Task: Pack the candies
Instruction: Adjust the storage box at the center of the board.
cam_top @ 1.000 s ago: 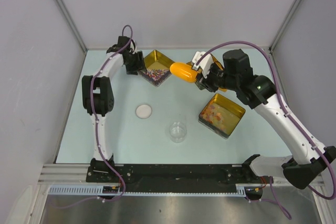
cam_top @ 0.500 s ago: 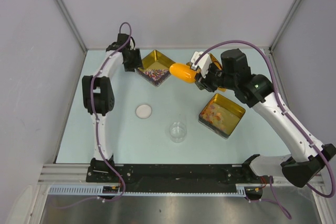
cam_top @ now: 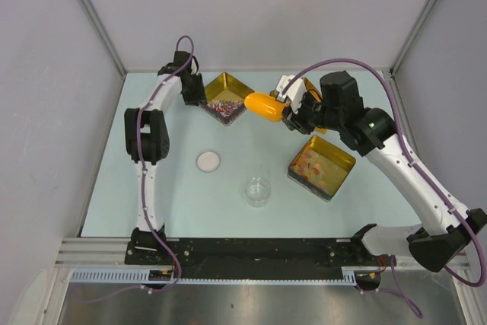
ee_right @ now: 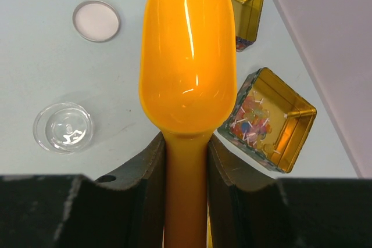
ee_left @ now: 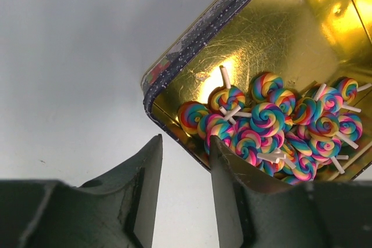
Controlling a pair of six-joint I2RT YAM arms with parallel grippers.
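The right gripper (ee_right: 185, 143) is clamped on the handle of a glossy orange plastic scoop (ee_right: 187, 56), and it holds the scoop's rounded bowl out towards a square gold metal tin (cam_top: 228, 83) at the far side of the pale table (cam_top: 152, 203). The candies (ee_left: 273, 123), tiny rainbow-swirl sweets on white sticks, are heaped loosely in the near part of that tin. From above, the scoop's long axis runs from the right gripper straight at the tin's right corner, and the bowl's tip is well above the rim. They do not touch. The heap lies far below that tip, so the left arm looks best placed to dig in.

The left gripper (ee_left: 186, 143) is closing at the tin's opposite, left corner. Its dark fingers (ee_left: 145, 184) are parted a little and hold nothing, and the candies sit just beyond its right-hand finger, inside the wall. A second gold tin (cam_top: 333, 151), nearer the arms than the first and off to its right, also holds a scatter of sweets.
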